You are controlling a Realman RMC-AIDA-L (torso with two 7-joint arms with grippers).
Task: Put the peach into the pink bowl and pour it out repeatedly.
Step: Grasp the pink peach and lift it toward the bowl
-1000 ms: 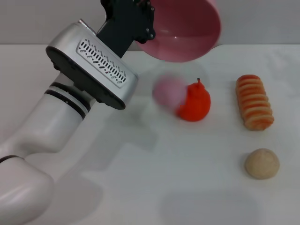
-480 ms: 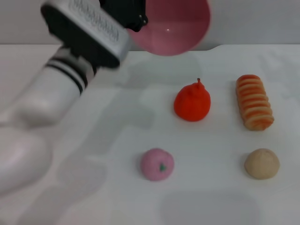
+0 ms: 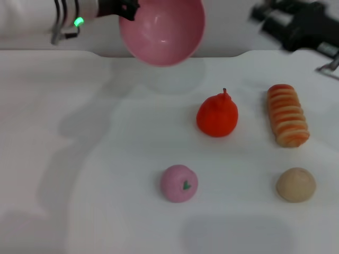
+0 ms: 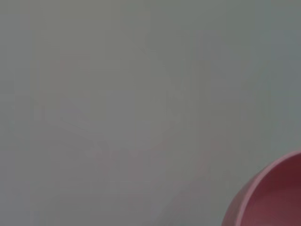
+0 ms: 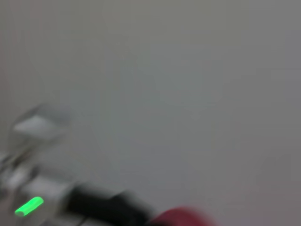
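Observation:
The pink bowl (image 3: pixel 162 30) hangs in the air above the table's far edge, tipped so that its empty inside faces me. My left gripper (image 3: pixel 126 9) is shut on its rim at the left side. The bowl's rim also shows in the left wrist view (image 4: pixel 270 197). The peach (image 3: pixel 179 183) lies on the table in front, pale pink with its small green stem facing me, well apart from the bowl. My right gripper (image 3: pixel 271 20) is in the air at the far right, blurred, away from the peach.
A red-orange pear-shaped fruit (image 3: pixel 217 117) stands at the middle of the white table (image 3: pixel 106 159). A striped bread roll (image 3: pixel 287 115) lies at the right and a beige rough ball (image 3: pixel 295 184) at the front right. The left arm's green light shows in the right wrist view (image 5: pixel 29 206).
The peach fell from beside the red fruit and rolled to rest at the front. My left arm moved down, carrying the bowl leftward. My right gripper came into view at the far right.

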